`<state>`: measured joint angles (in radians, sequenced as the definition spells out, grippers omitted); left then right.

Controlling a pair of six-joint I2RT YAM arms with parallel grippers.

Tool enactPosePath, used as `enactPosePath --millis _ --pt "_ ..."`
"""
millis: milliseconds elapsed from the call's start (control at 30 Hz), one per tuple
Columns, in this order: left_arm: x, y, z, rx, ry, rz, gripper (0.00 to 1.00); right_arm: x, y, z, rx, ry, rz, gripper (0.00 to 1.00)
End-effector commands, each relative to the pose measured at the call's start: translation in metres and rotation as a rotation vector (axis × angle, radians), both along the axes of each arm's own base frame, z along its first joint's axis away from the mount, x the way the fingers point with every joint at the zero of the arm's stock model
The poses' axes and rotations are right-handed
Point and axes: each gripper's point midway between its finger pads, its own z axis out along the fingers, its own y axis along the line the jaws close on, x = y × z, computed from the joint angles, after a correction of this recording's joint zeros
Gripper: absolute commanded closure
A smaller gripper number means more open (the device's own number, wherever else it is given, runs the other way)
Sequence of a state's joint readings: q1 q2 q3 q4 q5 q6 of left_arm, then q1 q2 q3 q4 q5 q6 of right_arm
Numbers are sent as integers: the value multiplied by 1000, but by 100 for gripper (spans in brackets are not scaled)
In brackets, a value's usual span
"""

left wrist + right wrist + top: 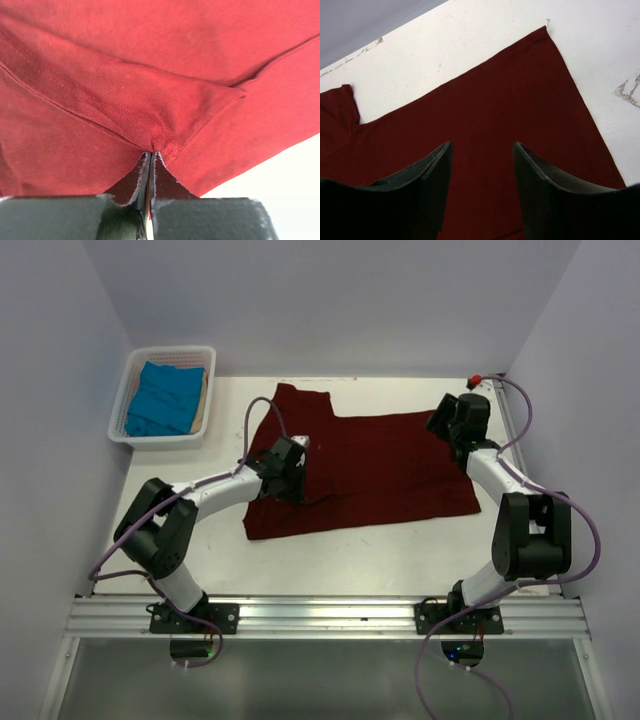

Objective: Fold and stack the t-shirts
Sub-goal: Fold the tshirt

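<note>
maroon shirt [385, 470] flat on table [350, 560], light, limp, will sag: left jaws pinch a fold at its 9 o'clock, right jaws spread above 2 o'clock corner, so grip the hem there.

White worktop [400, 560], matte, evenly lit, soft shadows only. Pale lilac-grey walls close it in: back wall [350, 300], left wall [50, 400], right wall [595, 350]. Aluminium rail [330, 616] runs along the near edge. White slatted basket [160, 442] at far-left corner, against the left wall. Scuffed patch [629, 91] in the worktop surface.
</note>
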<state>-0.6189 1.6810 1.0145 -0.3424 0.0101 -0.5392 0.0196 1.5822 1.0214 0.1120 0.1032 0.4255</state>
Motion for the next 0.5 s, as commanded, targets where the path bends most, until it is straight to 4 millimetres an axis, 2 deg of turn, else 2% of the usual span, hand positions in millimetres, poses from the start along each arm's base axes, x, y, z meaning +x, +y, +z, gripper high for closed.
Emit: enactPosePath --millis 0,200,367,467 --pt "13 -13 36 -43 -74 -14 100 4 5 4 -2 -9 22 45" --pt "15 -14 32 -28 -59 -18 99 3 6 2 -4 -1 28 45" --pt "15 -8 24 2 -56 3 81 3 6 1 -4 3 30 45" --pt "14 -7 19 6 -45 2 73 4 7 -1 0 8 31 45"
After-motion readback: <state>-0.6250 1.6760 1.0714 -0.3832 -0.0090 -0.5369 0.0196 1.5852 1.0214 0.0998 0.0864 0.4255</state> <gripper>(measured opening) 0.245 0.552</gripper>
